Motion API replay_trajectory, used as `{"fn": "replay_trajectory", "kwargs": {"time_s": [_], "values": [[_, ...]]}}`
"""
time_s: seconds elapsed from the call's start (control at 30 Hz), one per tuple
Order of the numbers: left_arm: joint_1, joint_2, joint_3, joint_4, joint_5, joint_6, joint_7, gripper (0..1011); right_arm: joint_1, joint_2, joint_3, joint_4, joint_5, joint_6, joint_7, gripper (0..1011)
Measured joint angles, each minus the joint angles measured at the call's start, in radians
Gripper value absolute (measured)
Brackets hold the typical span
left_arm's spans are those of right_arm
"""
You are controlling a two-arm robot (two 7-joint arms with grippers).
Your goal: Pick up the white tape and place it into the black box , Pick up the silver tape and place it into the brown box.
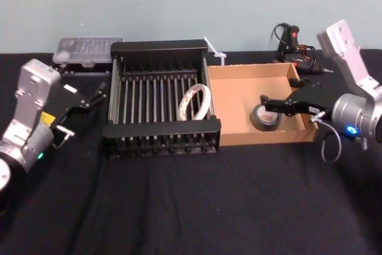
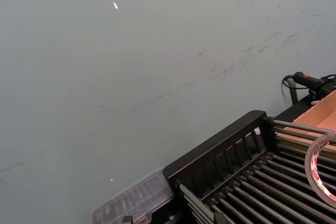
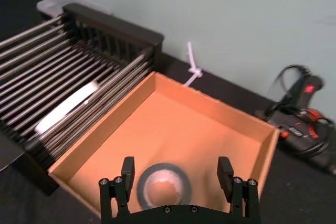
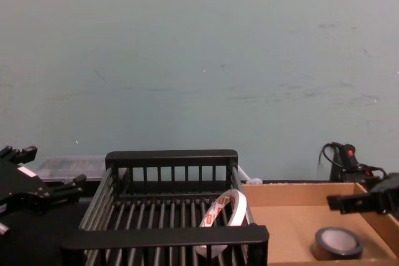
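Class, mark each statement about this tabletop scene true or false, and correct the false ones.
1. The white tape is inside the black box. True.
2. The silver tape lies on the table outside the brown box. False: it lies flat inside the brown box.
3. The right gripper is shut on the silver tape. False: it is open, above the tape.
4. The left gripper is open and empty, left of the black box. True.
5. The white tape lies flat. False: it stands tilted on edge at the side nearest the brown box.
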Motion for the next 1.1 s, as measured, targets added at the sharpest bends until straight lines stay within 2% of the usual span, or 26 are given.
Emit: {"fn": "replay_trajectory", "kwargs": {"time_s": [0.13,0.23,0.37,0.47,0.57,0.6,0.7,0.87,1.1], "values": [[0.0,0.0,0.0,0.0,0.0,0.0,0.0,1001,-0.029,-0.01,0.029,-0.019,-0.023,-0.051,-0.044,1003],[0.0,0.0,0.0,0.0,0.0,0.0,0.0,1001,-0.06,-0.019,0.048,-0.035,-0.068,-0.121,-0.106,1002],[0.0,0.0,0.0,0.0,0.0,0.0,0.0,1001,-0.082,-0.029,0.056,-0.037,-0.11,-0.184,-0.15,1002],[0.0,0.0,0.0,0.0,0.0,0.0,0.0,1001,-0.108,-0.044,0.057,-0.023,-0.167,-0.272,-0.201,1002],[0.0,0.0,0.0,0.0,0.0,0.0,0.0,1001,-0.121,-0.054,0.057,-0.009,-0.199,-0.322,-0.229,1002],[0.0,0.0,0.0,0.0,0.0,0.0,0.0,1001,-0.129,-0.059,0.054,0.004,-0.227,-0.361,-0.25,1002],[0.0,0.0,0.0,0.0,0.0,0.0,0.0,1001,-0.141,-0.071,0.05,0.032,-0.271,-0.418,-0.283,1002],[0.0,0.0,0.0,0.0,0.0,0.0,0.0,1001,-0.152,-0.085,0.051,0.059,-0.303,-0.446,-0.306,1002],[0.0,0.0,0.0,0.0,0.0,0.0,0.0,1001,-0.161,-0.099,0.065,0.066,-0.317,-0.445,-0.314,1002]]}}
